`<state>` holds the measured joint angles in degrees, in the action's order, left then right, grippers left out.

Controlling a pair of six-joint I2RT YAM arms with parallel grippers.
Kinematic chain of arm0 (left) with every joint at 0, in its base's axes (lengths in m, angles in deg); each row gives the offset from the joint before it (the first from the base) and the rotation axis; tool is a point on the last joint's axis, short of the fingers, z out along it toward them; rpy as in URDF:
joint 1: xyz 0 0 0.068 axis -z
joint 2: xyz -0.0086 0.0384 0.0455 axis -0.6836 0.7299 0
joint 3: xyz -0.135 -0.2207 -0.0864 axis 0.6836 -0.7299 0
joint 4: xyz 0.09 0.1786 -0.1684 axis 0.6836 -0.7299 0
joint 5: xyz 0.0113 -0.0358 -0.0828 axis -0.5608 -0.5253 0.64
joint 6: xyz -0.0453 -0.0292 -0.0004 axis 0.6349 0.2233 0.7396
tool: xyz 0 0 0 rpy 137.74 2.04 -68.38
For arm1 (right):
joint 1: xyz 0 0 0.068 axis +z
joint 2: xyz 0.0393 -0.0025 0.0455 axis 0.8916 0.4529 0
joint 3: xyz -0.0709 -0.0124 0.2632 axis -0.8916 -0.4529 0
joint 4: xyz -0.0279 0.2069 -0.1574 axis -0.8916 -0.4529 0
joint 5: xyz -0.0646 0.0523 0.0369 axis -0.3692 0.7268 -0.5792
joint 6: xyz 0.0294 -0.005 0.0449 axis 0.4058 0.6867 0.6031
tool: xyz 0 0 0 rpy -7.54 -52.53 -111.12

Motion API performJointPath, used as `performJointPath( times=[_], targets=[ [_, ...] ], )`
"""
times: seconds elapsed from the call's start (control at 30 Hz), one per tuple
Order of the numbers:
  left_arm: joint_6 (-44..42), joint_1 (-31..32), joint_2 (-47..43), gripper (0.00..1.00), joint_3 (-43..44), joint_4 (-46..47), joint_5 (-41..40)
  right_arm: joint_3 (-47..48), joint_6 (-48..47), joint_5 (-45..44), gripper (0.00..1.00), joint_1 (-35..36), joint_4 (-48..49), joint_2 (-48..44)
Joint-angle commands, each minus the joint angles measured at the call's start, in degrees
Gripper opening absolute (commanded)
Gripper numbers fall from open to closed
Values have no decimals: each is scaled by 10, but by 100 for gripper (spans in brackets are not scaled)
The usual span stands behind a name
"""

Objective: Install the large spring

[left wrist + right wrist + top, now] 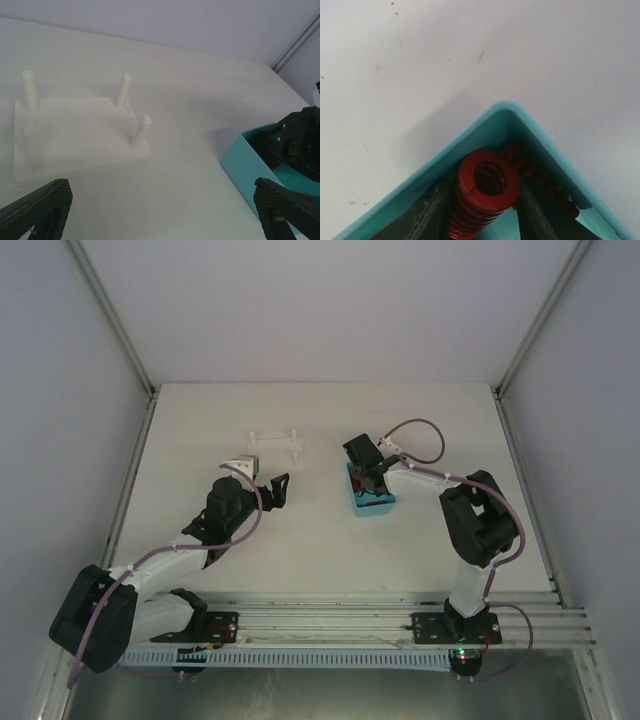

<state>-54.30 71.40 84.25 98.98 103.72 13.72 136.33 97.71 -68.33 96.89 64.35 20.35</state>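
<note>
The large red spring [482, 192] stands on end in a corner of the teal bin [470, 135]. My right gripper [482, 215] is down in the bin [372, 502], its two dark fingers [427, 215] on either side of the spring, closing on it. A thinner red spring [545, 185] lies along the bin wall behind it. The white base with upright pegs [75, 130] sits on the table, left of the bin [247, 165]; it also shows in the top view [275, 447]. My left gripper [268, 492] is open and empty, hovering short of the base, its fingertips [37, 207] wide apart.
White enclosure walls with metal corner posts [115, 325] surround the table. The right arm's cable [425, 430] loops above the bin. A rail [340, 625] runs along the near edge.
</note>
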Motion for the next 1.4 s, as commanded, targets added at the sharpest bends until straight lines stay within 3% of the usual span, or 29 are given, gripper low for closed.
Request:
performJointPath(
  times=[0.0,0.3,0.53,0.8,0.93,1.37],
  targets=[
    [-12,4,-7,99,2,4,-13,-13,-6,-5,34,3,3,6],
    [-13,5,-5,99,3,3,-17,5,-131,26,31,4,-1,-35],
    [-12,6,-5,99,3,4,-18,57,-184,5,44,3,-70,-13],
    [-14,9,-7,99,4,3,-19,101,-241,21,46,2,-81,33],
    [-16,9,-9,99,4,1,-22,89,-257,61,45,3,-57,31],
    [-18,11,-6,99,4,0,-28,47,-319,46,49,3,-69,-16]
  ],
)
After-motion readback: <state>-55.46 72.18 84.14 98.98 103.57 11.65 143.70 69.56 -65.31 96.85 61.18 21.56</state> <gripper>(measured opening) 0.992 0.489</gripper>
